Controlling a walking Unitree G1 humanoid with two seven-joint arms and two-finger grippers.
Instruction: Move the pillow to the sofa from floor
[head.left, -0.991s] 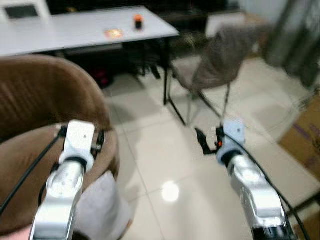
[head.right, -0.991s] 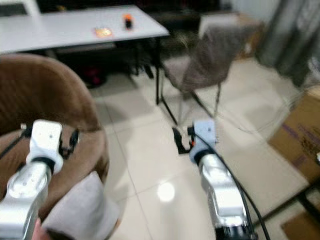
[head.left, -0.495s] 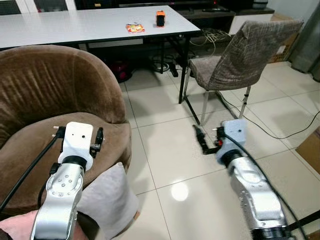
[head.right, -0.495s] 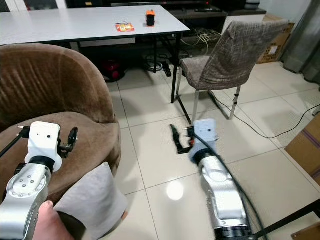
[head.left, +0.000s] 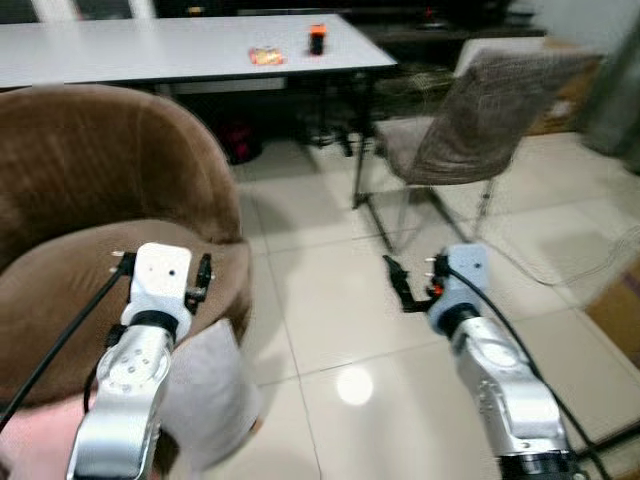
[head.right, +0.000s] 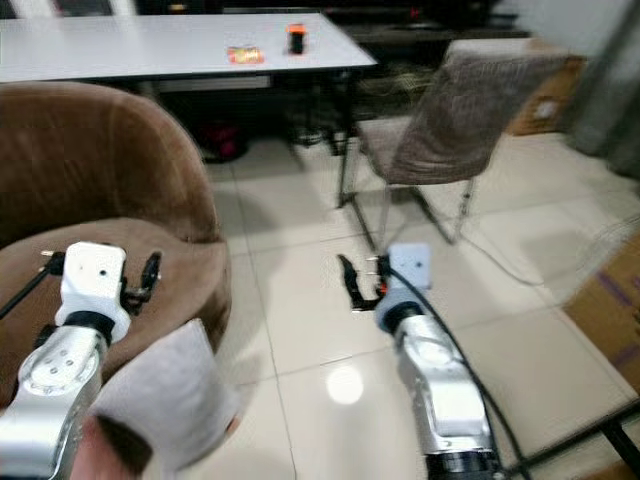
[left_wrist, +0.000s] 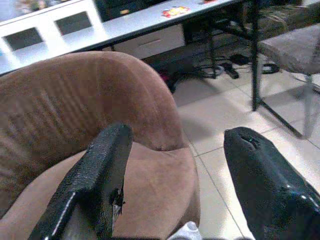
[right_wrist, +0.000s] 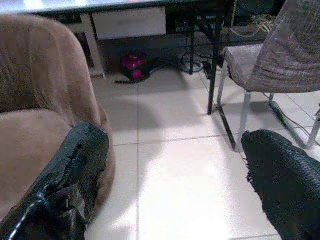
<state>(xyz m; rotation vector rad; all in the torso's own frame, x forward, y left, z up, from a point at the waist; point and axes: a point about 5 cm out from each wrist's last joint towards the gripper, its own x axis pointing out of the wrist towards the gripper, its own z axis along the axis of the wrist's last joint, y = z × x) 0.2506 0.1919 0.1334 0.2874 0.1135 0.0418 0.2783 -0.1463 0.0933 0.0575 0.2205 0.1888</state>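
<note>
The left gripper is raised over the front of the brown sofa seat with its two black fingers spread apart and nothing between them. The right gripper is extended forward over the tiled floor, fingers likewise spread and empty, aimed toward the grey chair and white table. The grey pillow stands on the floor against the sofa's front edge, just below the left arm.

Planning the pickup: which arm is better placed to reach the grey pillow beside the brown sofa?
Left. The left gripper, fingers open, is raised high over the seat, on the same side as the grey pillow leaning on the brown velvet sofa. The right gripper is out over bare tiles, farther off.
</note>
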